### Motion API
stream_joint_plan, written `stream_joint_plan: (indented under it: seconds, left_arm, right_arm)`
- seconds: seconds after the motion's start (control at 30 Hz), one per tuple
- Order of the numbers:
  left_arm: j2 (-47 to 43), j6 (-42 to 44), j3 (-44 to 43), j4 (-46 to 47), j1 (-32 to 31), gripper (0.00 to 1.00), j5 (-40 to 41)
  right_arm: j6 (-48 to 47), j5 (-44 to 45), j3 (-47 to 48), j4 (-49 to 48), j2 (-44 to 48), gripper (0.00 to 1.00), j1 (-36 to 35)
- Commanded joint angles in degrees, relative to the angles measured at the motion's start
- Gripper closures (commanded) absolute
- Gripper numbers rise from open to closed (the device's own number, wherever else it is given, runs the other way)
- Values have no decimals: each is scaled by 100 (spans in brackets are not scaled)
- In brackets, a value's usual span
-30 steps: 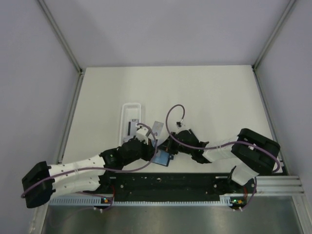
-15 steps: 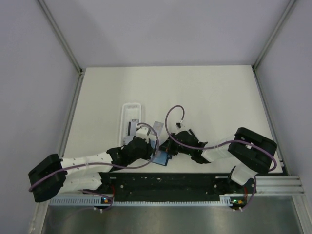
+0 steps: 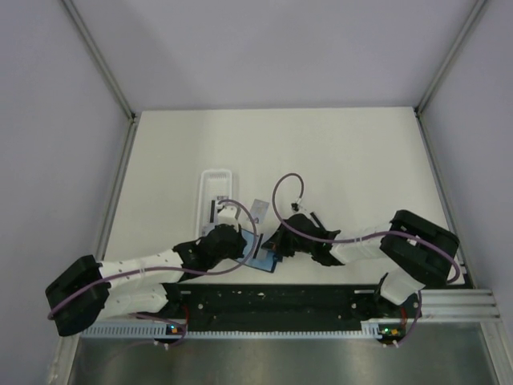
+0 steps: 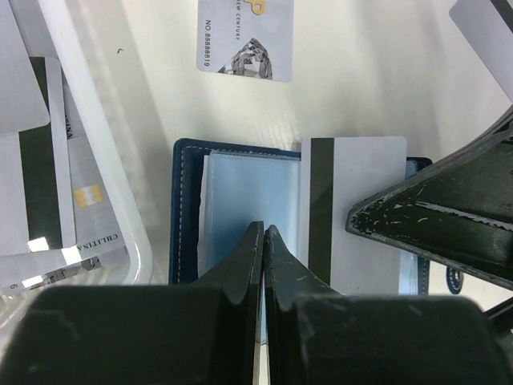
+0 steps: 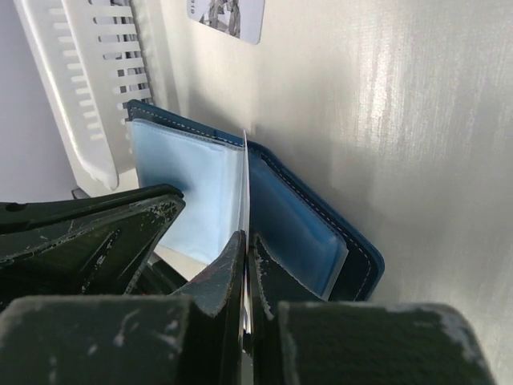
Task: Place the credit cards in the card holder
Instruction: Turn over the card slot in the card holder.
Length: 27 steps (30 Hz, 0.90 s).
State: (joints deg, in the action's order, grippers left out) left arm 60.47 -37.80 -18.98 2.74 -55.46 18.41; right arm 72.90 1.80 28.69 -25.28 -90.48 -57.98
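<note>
Your left pincer (image 4: 263, 231) has moved left and down, shut empty, tips over the open card holder (image 4: 240, 180); right pincer (image 5: 244, 238), just beside, clamps one credit card (image 4: 353, 168) edgewise.

Long white translucent tray (image 3: 216, 176) flat on tabletop (image 3: 345, 152), just left of left fingers (image 4: 244, 277), long side running away from them. Tabletop cream, matte, faint sheen near right fingers (image 5: 228, 277). White slotted strip (image 5: 88, 72) up-left of right fingers. Black rail (image 3: 272, 301) behind both fingers, along near edge. Grey walls (image 3: 48, 120), aluminium posts (image 3: 100, 60) around.
</note>
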Motion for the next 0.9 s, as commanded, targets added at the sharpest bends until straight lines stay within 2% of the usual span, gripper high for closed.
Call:
stream_joint_plan:
  seconds: [0.0,0.27,0.47,0.87]
  left_arm:
    - [-9,-8,123,226,44,100,-74]
    - [491,1,123,674,35,100,-812]
    - [791,-78,219,1061,9,100,-1270]
    - [-113,-272,588,666,-88,100,-1209]
  right_arm:
    - [-179,347,242,1471,258,100,-82]
    - [-750,216,567,2702,434,100,-82]
    - [-1278,31,673,3133,487,100,-82]
    - [-2201,66,796,3863,786,100,49]
